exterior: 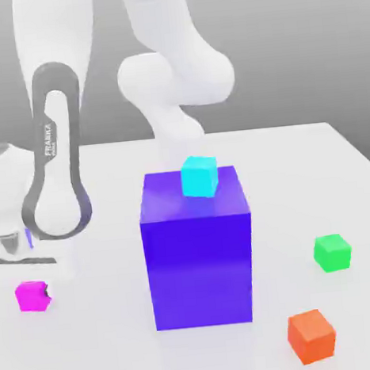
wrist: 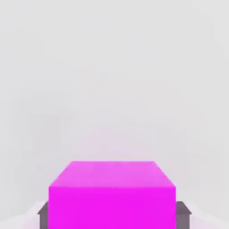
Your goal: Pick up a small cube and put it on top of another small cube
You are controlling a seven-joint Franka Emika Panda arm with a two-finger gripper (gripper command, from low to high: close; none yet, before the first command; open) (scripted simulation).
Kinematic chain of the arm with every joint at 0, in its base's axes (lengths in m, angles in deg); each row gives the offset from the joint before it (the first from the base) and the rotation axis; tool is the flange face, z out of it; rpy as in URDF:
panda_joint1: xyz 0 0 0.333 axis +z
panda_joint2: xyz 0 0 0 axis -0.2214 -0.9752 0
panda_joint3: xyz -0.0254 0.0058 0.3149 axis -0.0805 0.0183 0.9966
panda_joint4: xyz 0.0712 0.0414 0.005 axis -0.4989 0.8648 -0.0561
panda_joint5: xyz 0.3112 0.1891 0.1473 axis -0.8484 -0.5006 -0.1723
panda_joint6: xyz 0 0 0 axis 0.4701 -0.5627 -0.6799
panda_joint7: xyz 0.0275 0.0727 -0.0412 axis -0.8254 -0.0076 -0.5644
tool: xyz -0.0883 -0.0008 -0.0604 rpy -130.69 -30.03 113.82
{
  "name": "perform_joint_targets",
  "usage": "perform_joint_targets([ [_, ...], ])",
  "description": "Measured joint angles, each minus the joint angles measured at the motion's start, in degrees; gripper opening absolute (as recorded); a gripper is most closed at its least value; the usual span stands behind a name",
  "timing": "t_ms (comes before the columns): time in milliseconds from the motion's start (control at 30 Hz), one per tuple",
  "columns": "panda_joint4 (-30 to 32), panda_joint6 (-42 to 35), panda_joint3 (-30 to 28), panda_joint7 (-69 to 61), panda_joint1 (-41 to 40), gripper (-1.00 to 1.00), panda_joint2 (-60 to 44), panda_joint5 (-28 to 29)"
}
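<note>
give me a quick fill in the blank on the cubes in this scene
1. The cyan cube sits on top of the big ____ block.
2. The pincer's fingers flank the ____ cube.
3. The orange cube lies nearest the ____ cube.

Missing words: blue-violet; magenta; green

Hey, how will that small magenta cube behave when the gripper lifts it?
The small magenta cube looks rigid with flat faces, so it probably won't roll or sag. The gripper fingers flank its sides; smooth faces might slip slightly.
</note>
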Motion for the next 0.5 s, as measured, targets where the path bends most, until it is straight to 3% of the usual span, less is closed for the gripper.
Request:
perform_joint_targets([
  [100,0.2,-0.4,-1.3,0.7,1.2,-1.0,0.7,0.9],
  [367,3.2,-5.6,-13.4,11.5,10.3,-1.0,9.5,15.1],
  [500,2.0,-7.7,-16.0,16.2,14.1,-1.0,11.2,21.6],
])
